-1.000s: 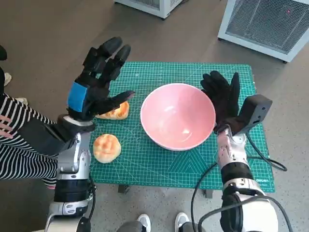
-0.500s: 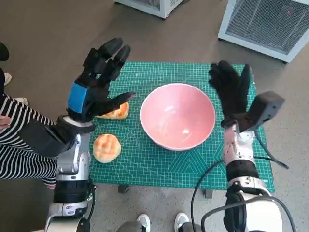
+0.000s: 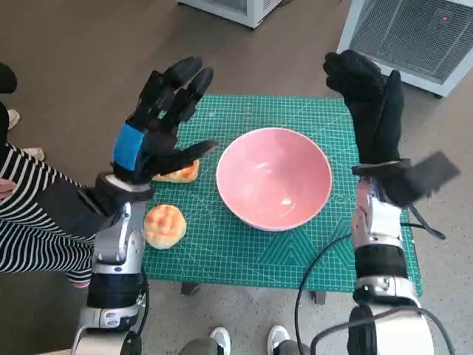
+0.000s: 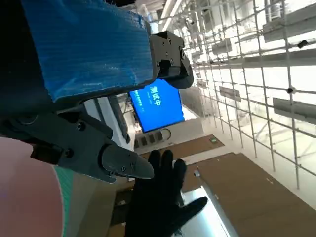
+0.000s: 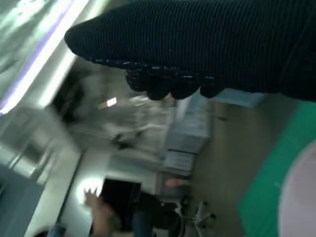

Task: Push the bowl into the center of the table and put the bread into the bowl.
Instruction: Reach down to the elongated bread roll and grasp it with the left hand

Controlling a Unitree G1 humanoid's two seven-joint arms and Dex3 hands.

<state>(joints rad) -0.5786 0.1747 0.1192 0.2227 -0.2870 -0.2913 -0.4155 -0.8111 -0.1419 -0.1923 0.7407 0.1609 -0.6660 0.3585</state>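
The pink bowl (image 3: 273,178) stands empty near the middle of the green cutting mat (image 3: 295,251). Two pieces of bread lie left of it: a round bun (image 3: 164,225) near the front and a flatter piece (image 3: 177,172) partly hidden behind my left hand. My left hand (image 3: 157,126) is raised above the mat's left side, fingers spread, holding nothing. My right hand (image 3: 369,103) is lifted high to the right of the bowl, fingers extended upward, empty. A sliver of the bowl (image 4: 24,197) shows in the left wrist view, along with the gloved right hand (image 4: 158,205).
White mesh-fronted units (image 3: 414,37) stand on the floor behind the table. A person in a striped sleeve (image 3: 29,214) is at the left edge. A cable (image 3: 310,274) hangs off the table's front. The right wrist view is blurred and shows the glove, the room and parts of the mat and bowl.
My right hand has risen from beside the bowl's right rim to well above the mat's back right. The left hand shifted slightly right. The bowl and bread stayed put.
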